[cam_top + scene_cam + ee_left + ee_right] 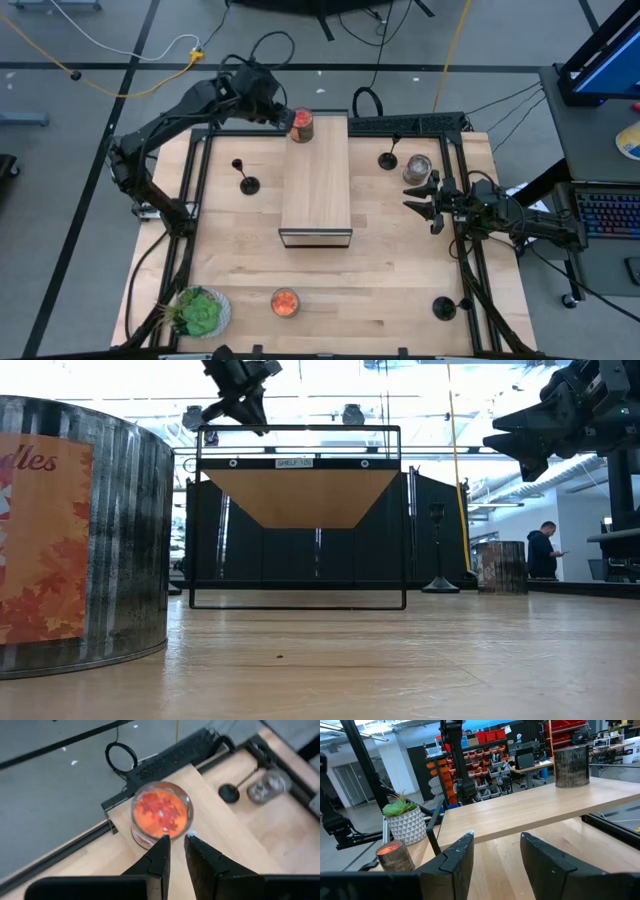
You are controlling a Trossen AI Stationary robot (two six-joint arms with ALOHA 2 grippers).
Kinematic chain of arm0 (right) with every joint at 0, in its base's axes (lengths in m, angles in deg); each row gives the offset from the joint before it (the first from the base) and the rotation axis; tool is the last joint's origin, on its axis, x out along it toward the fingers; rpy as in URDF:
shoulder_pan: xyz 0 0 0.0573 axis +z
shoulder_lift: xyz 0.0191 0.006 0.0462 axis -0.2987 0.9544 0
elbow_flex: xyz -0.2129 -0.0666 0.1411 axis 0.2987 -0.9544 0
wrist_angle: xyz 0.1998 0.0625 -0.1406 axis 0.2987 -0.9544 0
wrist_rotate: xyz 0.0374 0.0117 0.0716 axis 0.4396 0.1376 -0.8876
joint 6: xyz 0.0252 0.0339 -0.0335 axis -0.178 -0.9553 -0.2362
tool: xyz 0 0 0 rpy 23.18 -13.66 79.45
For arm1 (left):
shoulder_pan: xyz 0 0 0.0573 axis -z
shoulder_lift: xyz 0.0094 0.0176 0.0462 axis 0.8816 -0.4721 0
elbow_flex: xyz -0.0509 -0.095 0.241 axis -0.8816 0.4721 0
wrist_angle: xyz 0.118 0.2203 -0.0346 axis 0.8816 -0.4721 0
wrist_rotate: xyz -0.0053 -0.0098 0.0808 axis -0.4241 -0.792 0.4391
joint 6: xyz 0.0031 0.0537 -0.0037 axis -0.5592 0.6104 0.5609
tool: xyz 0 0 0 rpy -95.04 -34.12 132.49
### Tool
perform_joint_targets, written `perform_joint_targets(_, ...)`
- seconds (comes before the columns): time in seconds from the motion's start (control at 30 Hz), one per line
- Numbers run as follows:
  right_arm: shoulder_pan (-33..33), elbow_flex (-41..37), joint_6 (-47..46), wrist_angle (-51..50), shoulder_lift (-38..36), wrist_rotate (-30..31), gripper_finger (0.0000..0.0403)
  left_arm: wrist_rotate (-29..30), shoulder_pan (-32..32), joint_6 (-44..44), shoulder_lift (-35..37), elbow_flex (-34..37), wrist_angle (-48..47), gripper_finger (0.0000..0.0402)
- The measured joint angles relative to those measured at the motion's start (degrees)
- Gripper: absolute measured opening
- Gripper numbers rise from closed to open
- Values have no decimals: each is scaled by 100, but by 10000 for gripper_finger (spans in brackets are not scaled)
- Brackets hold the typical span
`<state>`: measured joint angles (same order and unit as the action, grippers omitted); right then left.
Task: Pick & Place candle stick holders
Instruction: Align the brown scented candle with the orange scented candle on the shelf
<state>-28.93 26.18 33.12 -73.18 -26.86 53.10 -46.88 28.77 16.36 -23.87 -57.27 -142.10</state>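
Looking outward from the shelf (315, 180), we see candle stick holders (247, 184) flanking it, one at the worktop's (380, 280) near-right corner: light, tippy, best pinched at the stem. Left claw (176, 840) nearly clenched by the red jar (161, 815); right claw (425, 203) released.

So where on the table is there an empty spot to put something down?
The big bare patch lies in front of the wooden shelf, between the orange candle jar and the candle stick holder in the near right corner. The shelf top is mostly bare too. It is crowded near the right gripper, by the silvery jar.
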Motion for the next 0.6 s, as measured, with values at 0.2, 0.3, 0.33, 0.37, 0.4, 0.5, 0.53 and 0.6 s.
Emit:
perform_joint_targets(0.2, 2, 0, -13, 0, 0, -2, 155, -4, 225, 747, -3, 0, -176, 63)
perform_joint_targets(0.3, 0, 1, -19, 0, 1, -2, 155, 1, 285, 1020, -3, 0, -282, 63)
perform_joint_targets(0.33, 0, 0, -19, 0, 1, -2, 155, 3, 294, 993, -3, 0, -309, 63)
perform_joint_targets(0.37, 0, 0, -20, 0, 2, -2, 155, 4, 300, 954, -3, 0, -312, 63)
perform_joint_targets(0.4, 2, 2, -20, 0, 1, -2, 155, 3, 299, 916, -3, 0, -330, 63)
perform_joint_targets(0.5, 0, 0, -20, 0, 0, -2, 155, 3, 300, 842, -3, 0, -408, 63)
perform_joint_targets(0.53, 0, 0, -20, 0, 0, -2, 155, 1, 300, 840, -3, 0, -431, 63)
perform_joint_targets(0.6, 0, 0, -21, 0, 1, -2, 155, -1, 300, 854, -3, 0, -534, 63)
